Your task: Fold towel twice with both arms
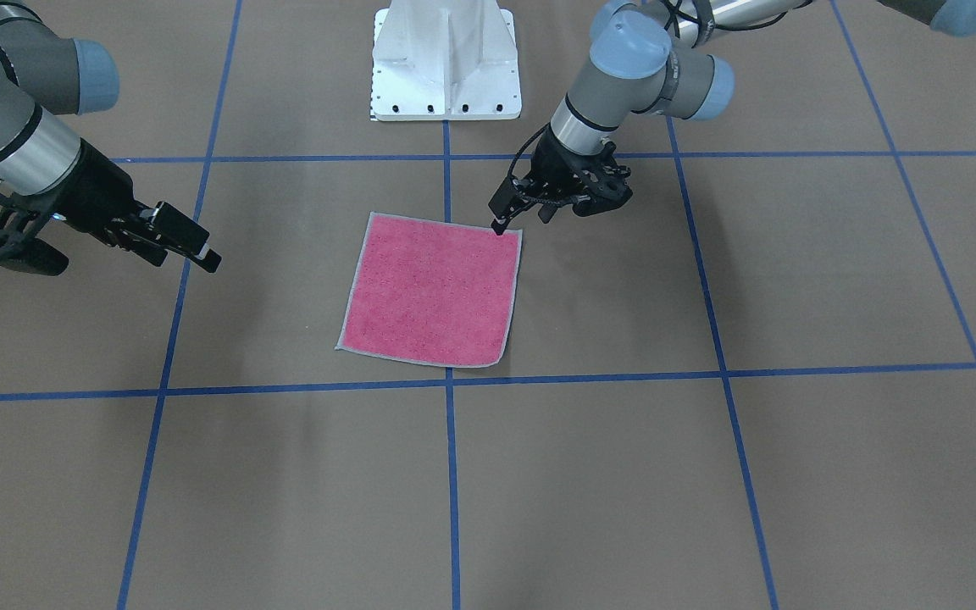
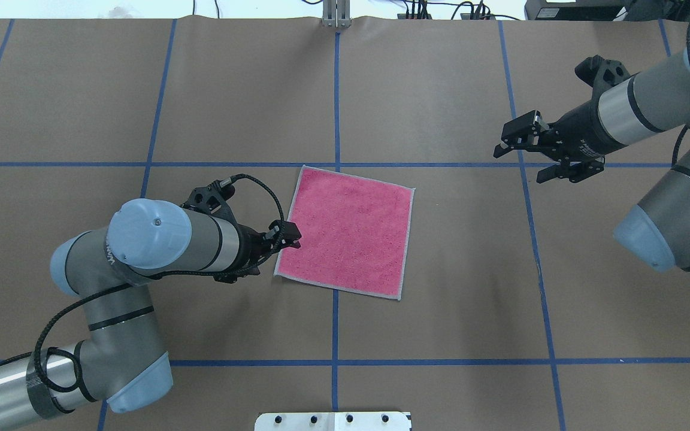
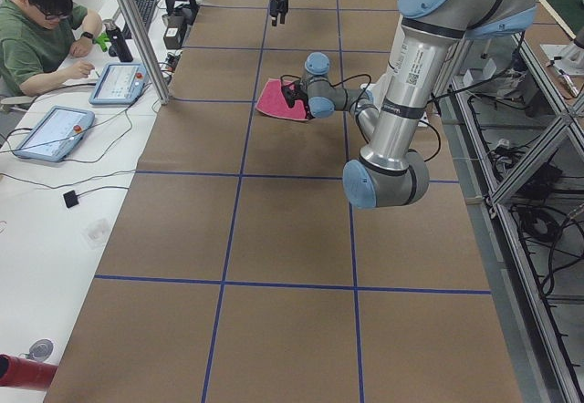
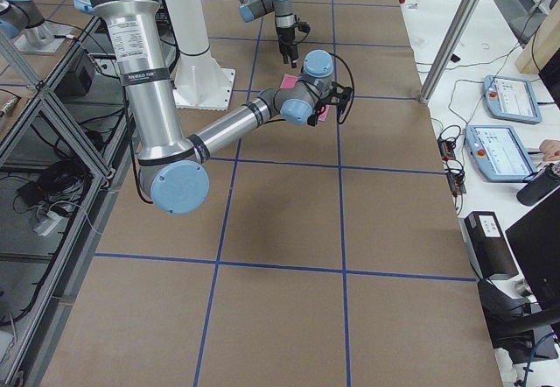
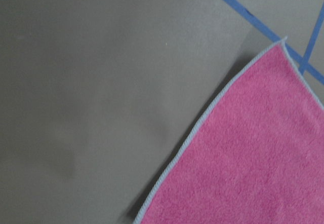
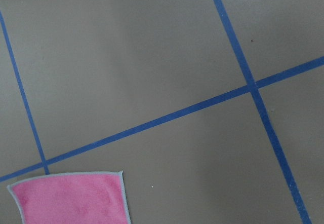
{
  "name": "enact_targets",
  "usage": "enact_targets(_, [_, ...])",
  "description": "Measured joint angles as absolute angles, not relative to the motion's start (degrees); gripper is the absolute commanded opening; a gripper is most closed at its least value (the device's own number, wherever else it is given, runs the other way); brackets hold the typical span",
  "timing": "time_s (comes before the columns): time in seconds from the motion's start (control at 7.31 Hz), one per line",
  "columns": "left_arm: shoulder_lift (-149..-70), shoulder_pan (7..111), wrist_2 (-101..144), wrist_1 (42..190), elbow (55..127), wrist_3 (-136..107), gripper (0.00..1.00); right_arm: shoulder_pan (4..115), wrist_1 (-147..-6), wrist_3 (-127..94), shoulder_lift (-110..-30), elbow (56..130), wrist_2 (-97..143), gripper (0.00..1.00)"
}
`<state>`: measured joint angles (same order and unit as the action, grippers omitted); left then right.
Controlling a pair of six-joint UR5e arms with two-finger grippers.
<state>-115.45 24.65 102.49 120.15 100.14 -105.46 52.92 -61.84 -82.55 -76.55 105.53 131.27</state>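
The towel [image 1: 433, 292] lies flat on the brown table, pink face up, with a light grey hem; it also shows in the overhead view [image 2: 351, 230] and in both wrist views [image 5: 253, 153] [image 6: 71, 201]. My left gripper [image 1: 524, 222] is open and tilted down at the towel's corner nearest my base on my left; one fingertip [image 1: 500, 225] hovers above the hem there. From overhead it [image 2: 285, 239] sits at the towel's left edge. My right gripper [image 1: 187, 254] [image 2: 517, 166] is open and empty, hovering well to the towel's right, apart from it.
Blue tape lines grid the table. My white pedestal base [image 1: 446, 59] stands at the near edge behind the towel. An operator [image 3: 46, 29] with tablets sits at a side desk beyond the table's far edge, behind a metal post [image 3: 137, 29].
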Motion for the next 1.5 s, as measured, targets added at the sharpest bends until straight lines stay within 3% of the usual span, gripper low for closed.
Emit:
enact_targets(0.82, [-117.5,23.8,102.1,120.3,95.9,-105.3,0.80,52.3,-61.1,-82.7,-76.5,105.7,131.3,0.99])
enact_targets(1.5, [-117.5,23.7,102.1,120.3,95.3,-105.0,0.75,52.3,-61.1,-82.6,-76.4,105.4,131.4,0.99])
